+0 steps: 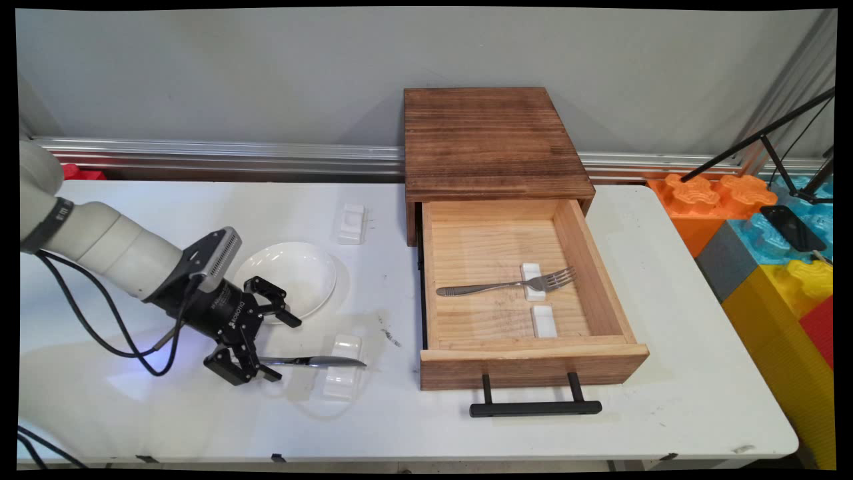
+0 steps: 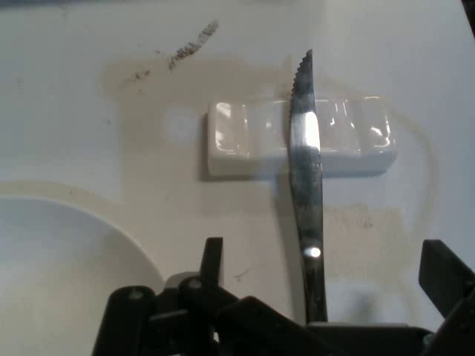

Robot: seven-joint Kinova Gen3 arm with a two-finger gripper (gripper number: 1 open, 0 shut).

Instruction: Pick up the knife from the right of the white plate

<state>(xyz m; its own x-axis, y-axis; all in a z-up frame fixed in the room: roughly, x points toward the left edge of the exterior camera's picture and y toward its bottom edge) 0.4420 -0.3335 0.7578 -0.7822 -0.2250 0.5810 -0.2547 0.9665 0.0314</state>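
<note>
Open wooden drawer [image 1: 526,293] has a metal fork [image 1: 506,285] propped on a small white rest [image 1: 533,281], and a second rest [image 1: 544,321] at 6 o'clock of it. The pincer [image 1: 256,347] is spread wide around a knife [image 1: 313,361] handle, not clamped. The blade lies across a glossy white rest [image 2: 297,139] on the surface [image 1: 200,413]; only the hand view shows its serrated edge. A round white plate [image 1: 300,273] sits at 12 o'clock of the knife.

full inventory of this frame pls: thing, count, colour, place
Knife: 1, silver, blade across a rest, between the gripper's fingers.
Cutlery rests: 4, white; two on table, two in drawer.
Plate: 1, white, table's left half.
Fork: 1, silver, in drawer, across a rest.
Drawer box: 1, brown wood, table's rear; drawer pulled out, black handle.
Foam blocks: several, mixed colours, right.
Gripper: 1, black, open around knife's handle.
</note>
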